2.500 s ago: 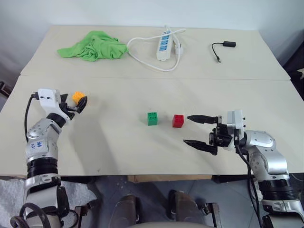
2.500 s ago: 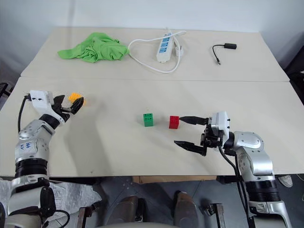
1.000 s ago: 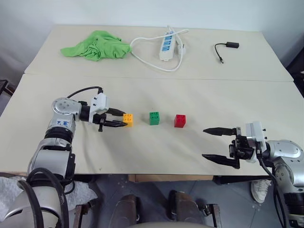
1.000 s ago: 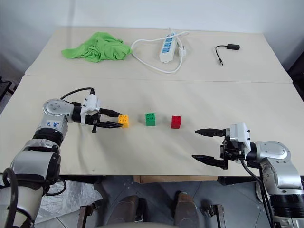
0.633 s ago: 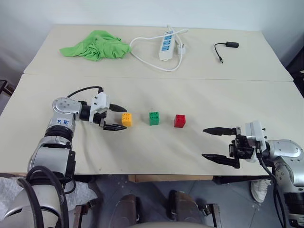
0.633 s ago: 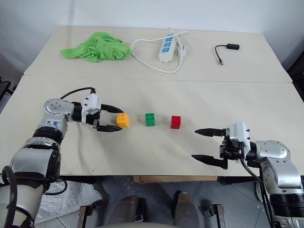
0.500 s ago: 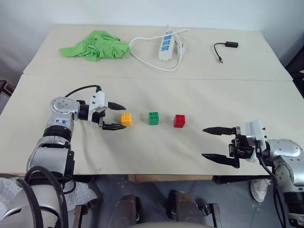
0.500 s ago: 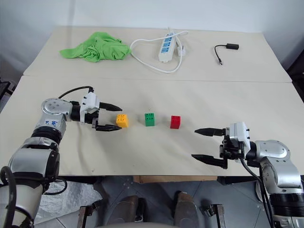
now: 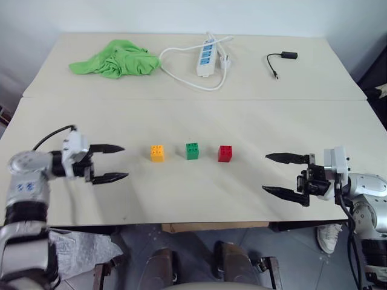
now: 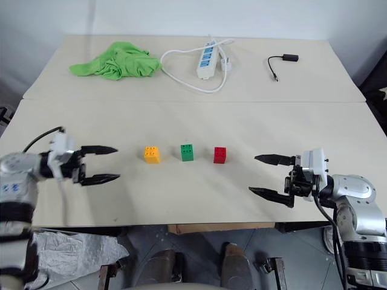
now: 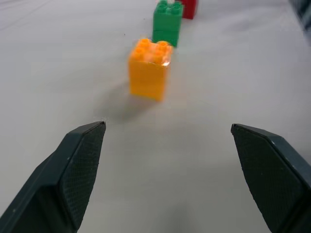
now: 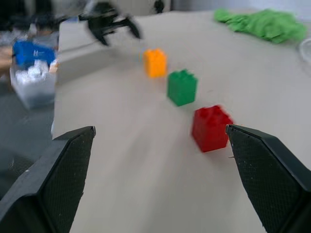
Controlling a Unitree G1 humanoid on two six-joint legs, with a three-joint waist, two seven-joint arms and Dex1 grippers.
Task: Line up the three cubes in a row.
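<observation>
Both of your grippers are wide open and empty, with the three cubes standing in a row between them.

Nearest you, your left gripper (image 9: 115, 163) hovers over the near table (image 9: 181, 199), its two fingers spread and pointing toward the cubes, well apart from them; your right gripper (image 9: 275, 174) faces in from the other side, equally wide, with nothing between its fingers. Mid-table you see the orange-yellow cube (image 9: 157, 153), the green cube (image 9: 192, 150) and the red cube (image 9: 225, 153) upright, studs up, evenly spaced and not touching. Farther back, on the second table, lie a green cloth (image 9: 116, 59), a white power strip (image 9: 207, 56) with its looped cable, and a small black adapter (image 9: 283, 58).
</observation>
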